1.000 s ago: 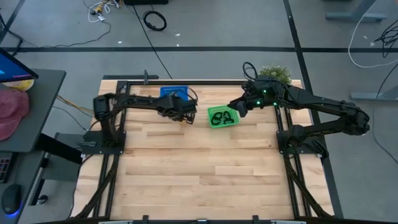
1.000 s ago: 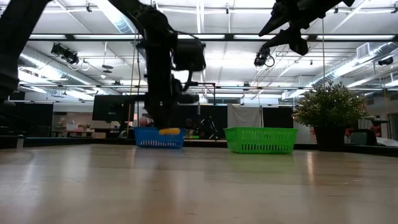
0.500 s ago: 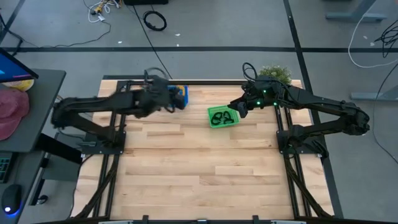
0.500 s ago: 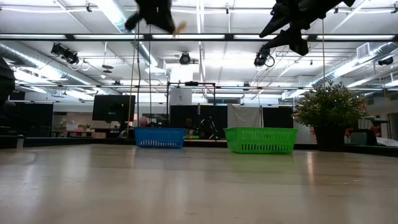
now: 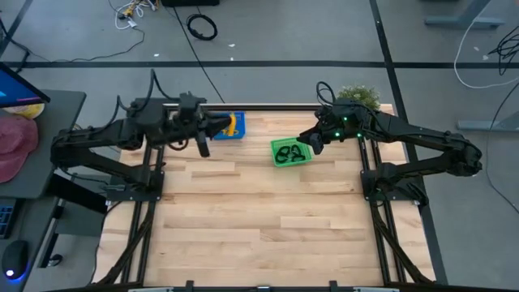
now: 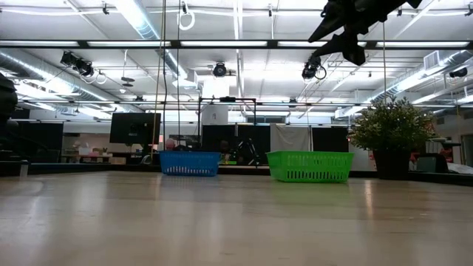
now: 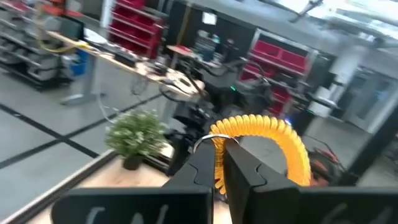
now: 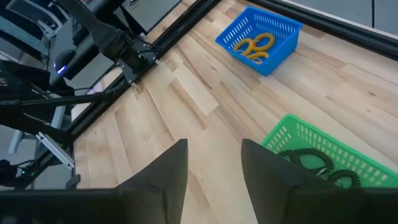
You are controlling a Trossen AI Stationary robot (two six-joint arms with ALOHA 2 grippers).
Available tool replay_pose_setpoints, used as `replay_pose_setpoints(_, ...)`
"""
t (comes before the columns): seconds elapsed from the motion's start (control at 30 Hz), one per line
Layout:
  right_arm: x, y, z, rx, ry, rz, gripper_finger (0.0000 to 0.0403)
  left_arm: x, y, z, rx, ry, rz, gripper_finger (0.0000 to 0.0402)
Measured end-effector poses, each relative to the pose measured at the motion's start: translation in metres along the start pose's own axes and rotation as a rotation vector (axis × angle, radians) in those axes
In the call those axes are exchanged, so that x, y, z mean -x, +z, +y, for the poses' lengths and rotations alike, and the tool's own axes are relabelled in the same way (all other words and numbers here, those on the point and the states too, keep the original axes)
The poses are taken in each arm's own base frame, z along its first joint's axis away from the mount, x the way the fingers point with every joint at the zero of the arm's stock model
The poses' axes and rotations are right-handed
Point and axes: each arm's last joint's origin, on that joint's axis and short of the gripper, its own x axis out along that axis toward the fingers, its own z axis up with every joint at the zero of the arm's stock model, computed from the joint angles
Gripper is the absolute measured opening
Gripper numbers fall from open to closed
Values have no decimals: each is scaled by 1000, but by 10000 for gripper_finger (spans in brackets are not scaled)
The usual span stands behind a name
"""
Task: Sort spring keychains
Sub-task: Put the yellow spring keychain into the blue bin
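My left gripper (image 7: 224,152) is raised high over the table's far left part, beside the blue basket (image 5: 235,134), and is shut on an orange spring keychain (image 7: 273,130), which also shows as an orange spot in the high view (image 5: 232,122). It is above the low view's top edge. More orange keychains (image 8: 254,45) lie in the blue basket (image 8: 283,28). Black keychains (image 8: 317,163) lie in the green basket (image 5: 290,152). My right gripper (image 8: 214,165) is open and hovers high by the green basket's far right corner (image 5: 312,142). My left gripper pinches the orange keychain between its two fingers (image 7: 249,165) at one end of the coil (image 7: 219,138), next to a small metal ring (image 7: 204,142). The fingers point about level toward the table's right side. The keychain is lifted clear, its coil arching over the fingertips.
A potted plant (image 5: 358,96) stands at the table's far right corner, behind my right arm. The two baskets sit side by side near the far edge (image 6: 189,162) (image 6: 310,165). The near part of the wooden table (image 5: 259,235) is bare.
My left gripper has risen from low in front of the blue basket, out of the low view's top, drawing back toward the table's left and tipping toward level. The orange keychain came up with it, lifted clear of the table.
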Motion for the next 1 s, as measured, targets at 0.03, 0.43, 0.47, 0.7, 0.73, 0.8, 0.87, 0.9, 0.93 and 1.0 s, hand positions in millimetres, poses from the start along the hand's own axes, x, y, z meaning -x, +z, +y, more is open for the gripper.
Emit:
replay_pose_setpoints(0.03, 0, 0, 0, 1, 1, -2, 150, 0, -1, 0, -1, -14, 9, 15)
replay_pose_setpoints(0.43, 0, 1, 0, 5, 2, -6, 150, -4, -2, 2, -16, 64, -9, 14)
replay_pose_setpoints(0.47, 0, 1, 0, 5, 2, -6, 150, -4, -2, 4, -16, 120, -27, 14)
replay_pose_setpoints(0.7, 0, 1, 0, 16, 1, -7, 150, -9, 0, 15, 72, 710, -306, 14)
replay_pose_setpoints(0.73, 0, 1, 0, 16, 1, -7, 150, -12, 1, 15, 88, 752, -349, 14)
replay_pose_setpoints(0.8, 0, 1, 0, 17, 1, -7, 150, -21, -1, 13, 58, 801, -377, 14)
replay_pose_setpoints(0.87, 0, 1, 0, 17, 1, -7, 150, -32, -6, 13, -1, 849, -368, 14)
replay_pose_setpoints(0.9, 0, 1, 0, 17, 1, -7, 150, -38, -10, 14, -37, 885, -354, 14)
replay_pose_setpoints(0.93, 0, 1, 0, 17, 1, -7, 150, -42, -13, 17, -63, 929, -344, 14)
replay_pose_setpoints(1.0, 0, 1, 0, 16, 2, -7, 150, -50, -15, 26, -109, 1033, -330, 14)
